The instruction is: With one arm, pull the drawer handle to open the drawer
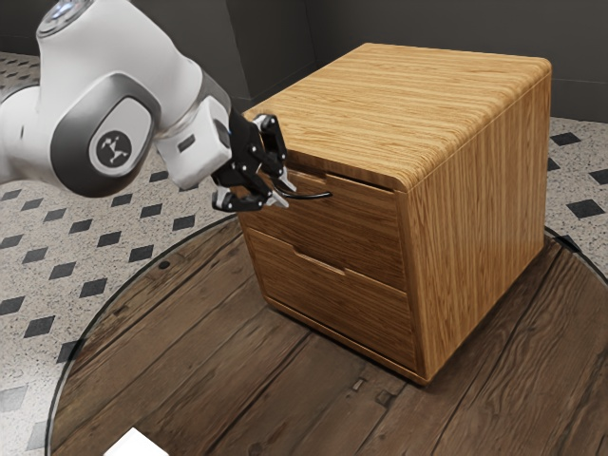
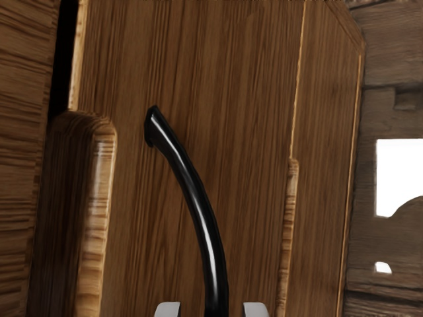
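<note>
Fingers sit spread on either side of the black handle. In the wrist view there is a sliver of wood grain between each tip and the bar, so they are released, with nothing clamped yet. In the exterior view the same fingers meet the handle at its left end, just left of centre frame, on the upper drawer of the wooden cabinet.

The relation that matters is that the bar already lies between the tips, so the only gap left to take up is sideways, across the bar.

The handle's long axis runs flat along the drawer front. It heads from the fingers toward the right of the exterior frame and a touch downward, bowing out from the wood. The fingers cross that axis rather than lining up with it, which looks right for a squeeze.

The drawer face points toward the lower left of the exterior frame, so my read is that the pull goes that way, straight out from the front. A dark slit shows along the drawer's top edge, and I cannot tell whether the drawer is out at all.
</note>
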You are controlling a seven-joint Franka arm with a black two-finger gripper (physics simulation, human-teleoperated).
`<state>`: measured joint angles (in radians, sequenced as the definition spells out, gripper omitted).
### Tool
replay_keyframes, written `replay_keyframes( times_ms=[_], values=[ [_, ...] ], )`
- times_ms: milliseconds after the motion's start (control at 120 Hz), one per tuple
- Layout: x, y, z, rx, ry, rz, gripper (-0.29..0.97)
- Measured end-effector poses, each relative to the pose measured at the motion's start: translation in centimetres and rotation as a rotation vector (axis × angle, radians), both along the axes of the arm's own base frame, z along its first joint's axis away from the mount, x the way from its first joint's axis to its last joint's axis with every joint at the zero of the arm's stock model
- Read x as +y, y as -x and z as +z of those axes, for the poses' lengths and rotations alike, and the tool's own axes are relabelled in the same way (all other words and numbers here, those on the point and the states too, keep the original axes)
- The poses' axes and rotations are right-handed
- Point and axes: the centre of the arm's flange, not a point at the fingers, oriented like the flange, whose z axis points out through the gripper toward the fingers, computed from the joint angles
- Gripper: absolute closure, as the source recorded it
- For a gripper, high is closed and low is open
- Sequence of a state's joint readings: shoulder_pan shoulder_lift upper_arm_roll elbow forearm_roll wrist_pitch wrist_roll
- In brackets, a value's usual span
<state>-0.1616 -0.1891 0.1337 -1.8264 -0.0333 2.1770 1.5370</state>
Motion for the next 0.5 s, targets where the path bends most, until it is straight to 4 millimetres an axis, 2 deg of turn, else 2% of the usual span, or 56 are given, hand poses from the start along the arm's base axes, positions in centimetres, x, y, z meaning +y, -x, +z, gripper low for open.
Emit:
replay_keyframes(
  times_ms=[175,500],
  values=[
    [-0.7,0.5,0.0,0.000,0.001,-0.012,0.68],
    [-0.8,1.4,0.1,0.000,0.005,-0.012,0.70]
  ],
)
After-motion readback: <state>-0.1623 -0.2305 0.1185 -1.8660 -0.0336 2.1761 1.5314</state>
